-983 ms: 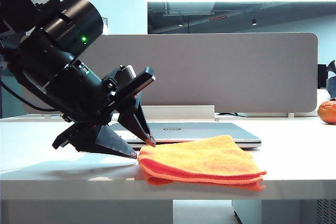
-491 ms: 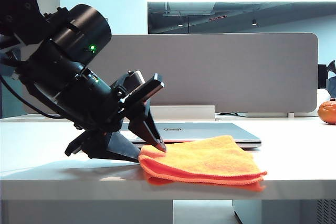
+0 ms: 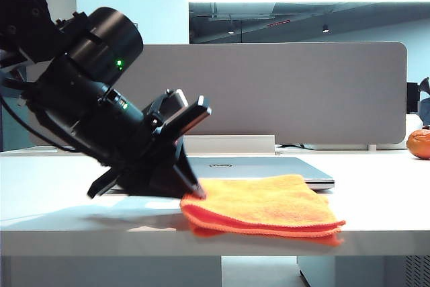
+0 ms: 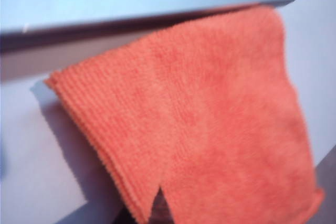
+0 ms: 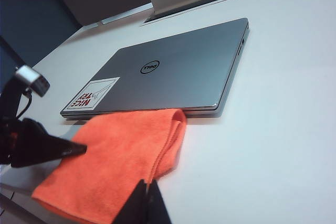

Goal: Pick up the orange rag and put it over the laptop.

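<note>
The step in hand is the pick-up: the left claw [image 3: 193, 195] is down at the table [image 3: 80, 216] and its two black fingers are closed together on the left corner of the orange rag [image 3: 265, 208], so it grips the cloth at its edge. The rag is folded and lies flat on the table just in front of the laptop [image 3: 269, 168], with its far edge touching or slightly under the laptop's front edge; I cannot tell which. The laptop is closed, lid up, with the round logo and the white sticker [image 5: 94, 95] visible in the right wrist view. The right claw [image 5: 146, 203] hangs above the table on the near side of the rag, well apart from the laptop, and its dark fingers stand pressed together, holding nothing. Next, I judge, the left claw must lift the pinched corner high enough that the cloth hangs free, then carry it over the laptop lid and lower it there. Only a thin corner is held, so it may slip.
</note>
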Action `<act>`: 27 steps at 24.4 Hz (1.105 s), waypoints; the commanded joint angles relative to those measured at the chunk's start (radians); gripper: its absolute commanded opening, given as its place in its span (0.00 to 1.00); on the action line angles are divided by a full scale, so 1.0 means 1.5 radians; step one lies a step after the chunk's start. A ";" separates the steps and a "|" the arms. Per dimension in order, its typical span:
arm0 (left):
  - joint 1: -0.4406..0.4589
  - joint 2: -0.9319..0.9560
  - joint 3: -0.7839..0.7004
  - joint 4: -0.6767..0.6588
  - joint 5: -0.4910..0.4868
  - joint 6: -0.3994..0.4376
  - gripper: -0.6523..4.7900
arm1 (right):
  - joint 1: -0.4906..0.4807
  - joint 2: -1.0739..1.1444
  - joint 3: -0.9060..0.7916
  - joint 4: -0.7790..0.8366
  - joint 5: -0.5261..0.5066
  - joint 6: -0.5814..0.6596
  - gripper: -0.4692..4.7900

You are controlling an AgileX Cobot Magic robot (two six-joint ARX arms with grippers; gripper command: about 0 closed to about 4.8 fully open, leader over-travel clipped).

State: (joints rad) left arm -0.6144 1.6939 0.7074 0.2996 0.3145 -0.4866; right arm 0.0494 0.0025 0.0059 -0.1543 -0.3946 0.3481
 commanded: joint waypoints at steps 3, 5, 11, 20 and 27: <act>-0.002 -0.006 0.050 0.052 0.083 -0.003 0.11 | 0.000 -0.001 -0.003 0.012 0.000 -0.001 0.08; -0.002 -0.006 0.091 0.024 0.093 -0.003 0.11 | 0.000 -0.001 -0.003 0.012 0.000 -0.001 0.08; 0.001 -0.006 0.219 -0.070 0.081 0.044 0.11 | 0.000 -0.001 -0.003 0.012 0.000 -0.001 0.08; 0.096 0.024 0.309 -0.121 0.044 0.083 0.11 | -0.001 -0.001 -0.003 0.012 0.000 -0.001 0.08; 0.124 0.096 0.321 -0.125 0.054 0.098 0.11 | -0.001 -0.001 -0.003 0.011 0.000 -0.001 0.08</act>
State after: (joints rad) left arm -0.4294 1.8271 1.1828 0.1066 0.3901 -0.3531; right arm 0.0494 0.0025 0.0059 -0.1520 -0.3943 0.3477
